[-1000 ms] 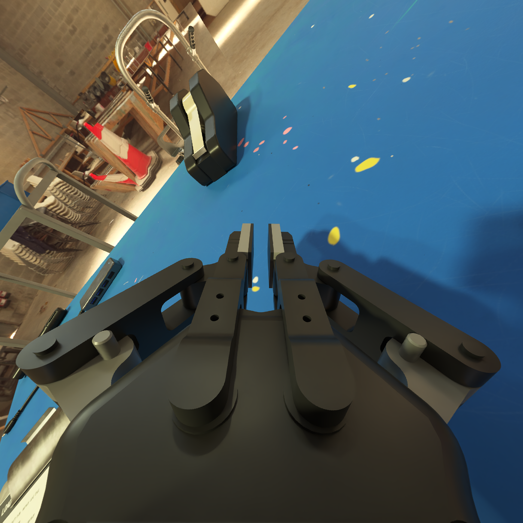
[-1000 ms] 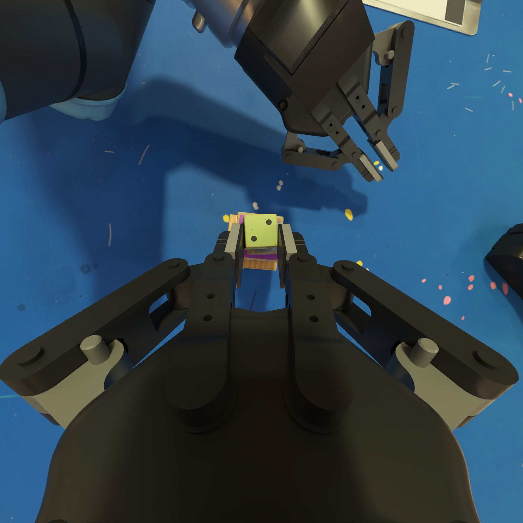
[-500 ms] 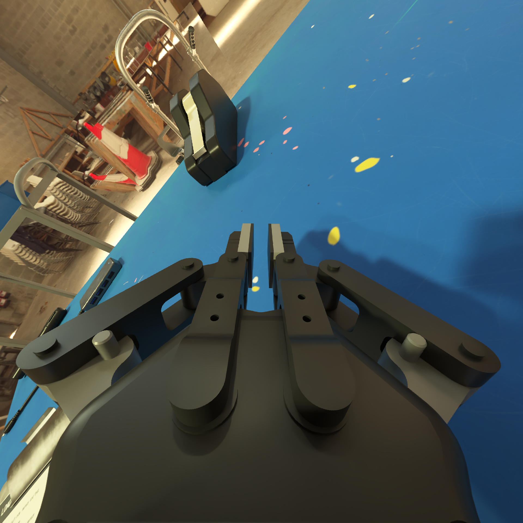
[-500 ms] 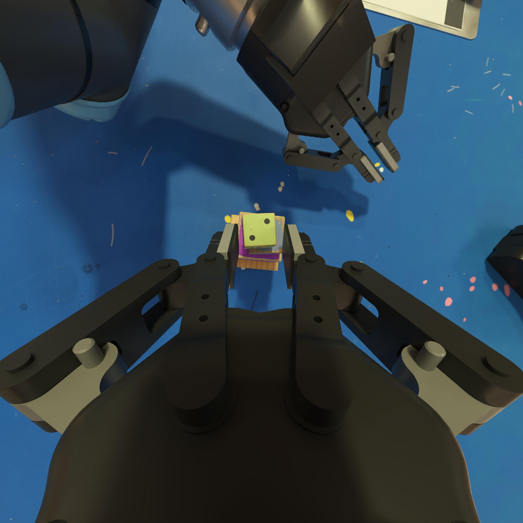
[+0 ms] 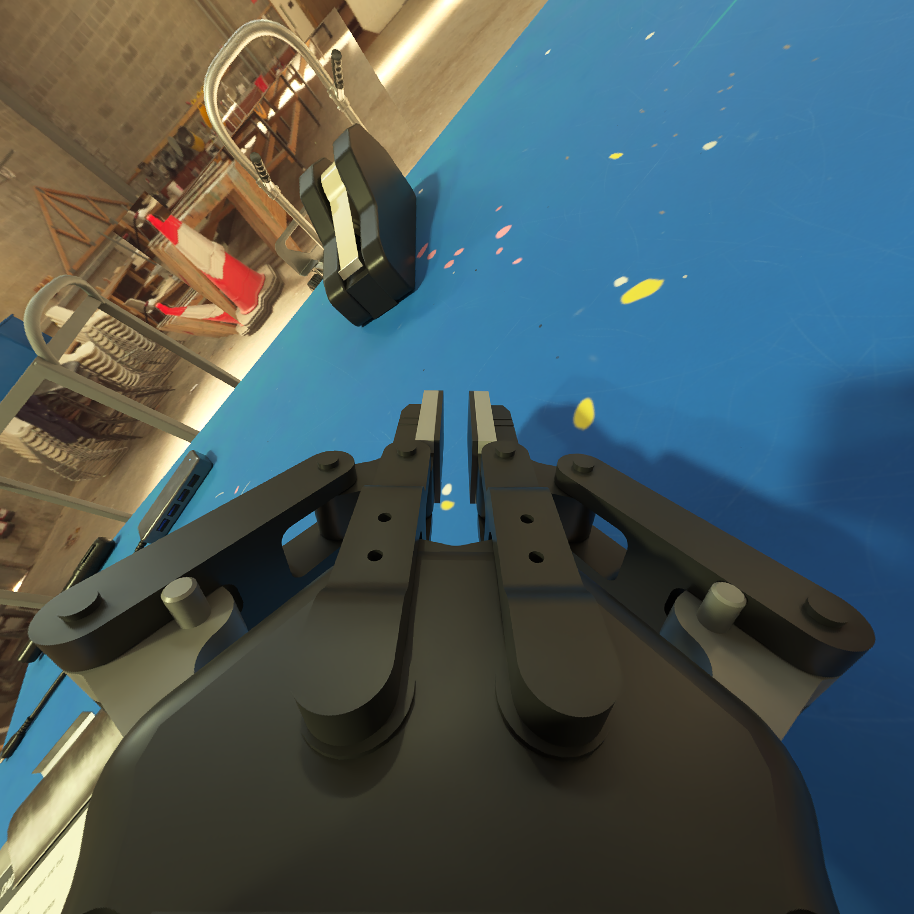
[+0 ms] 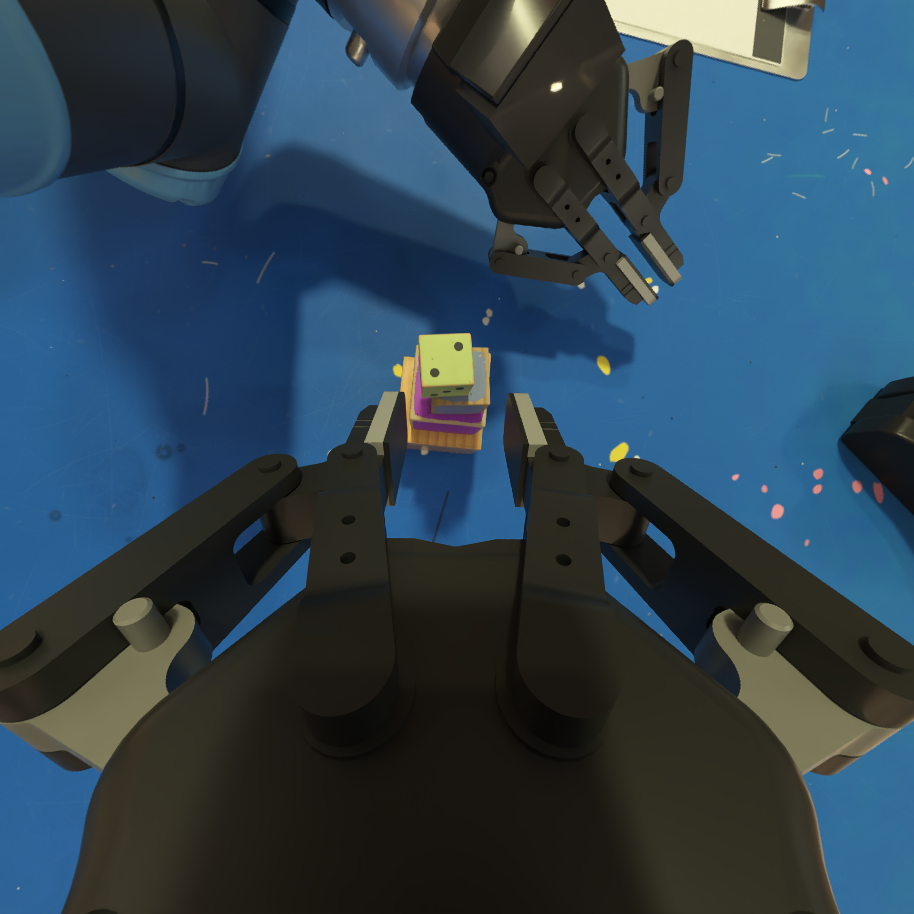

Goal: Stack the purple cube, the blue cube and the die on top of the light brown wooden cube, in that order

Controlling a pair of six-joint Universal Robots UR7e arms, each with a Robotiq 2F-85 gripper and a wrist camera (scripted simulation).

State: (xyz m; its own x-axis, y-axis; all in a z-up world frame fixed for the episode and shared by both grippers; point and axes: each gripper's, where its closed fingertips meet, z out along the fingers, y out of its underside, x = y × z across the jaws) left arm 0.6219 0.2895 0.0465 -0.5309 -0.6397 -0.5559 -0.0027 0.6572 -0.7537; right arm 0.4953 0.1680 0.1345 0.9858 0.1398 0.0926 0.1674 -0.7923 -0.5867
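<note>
Centre frame, right wrist view: die point(image 6: 445, 364), two pips up, tops blue cube point(image 6: 472, 393), purple cube point(image 6: 440, 413), light brown wooden cube point(image 6: 442, 437); no legible writing. Right gripper point(image 6: 450, 430) fingers apart, clear of stack. Left gripper point(image 5: 452, 413) upper right, fingers nearly together, empty

Beyond the edge of the blue desk point(image 5: 717, 321), flecked with yellow and pink paint spots, lies a workshop: a grey block wall point(image 5: 59, 74), wooden workbenches point(image 5: 232, 198), a red-and-white barrier point(image 5: 207, 257), metal-framed racks point(image 5: 89, 395) and a pale floor point(image 5: 435, 54) streaked with bright light.
</note>
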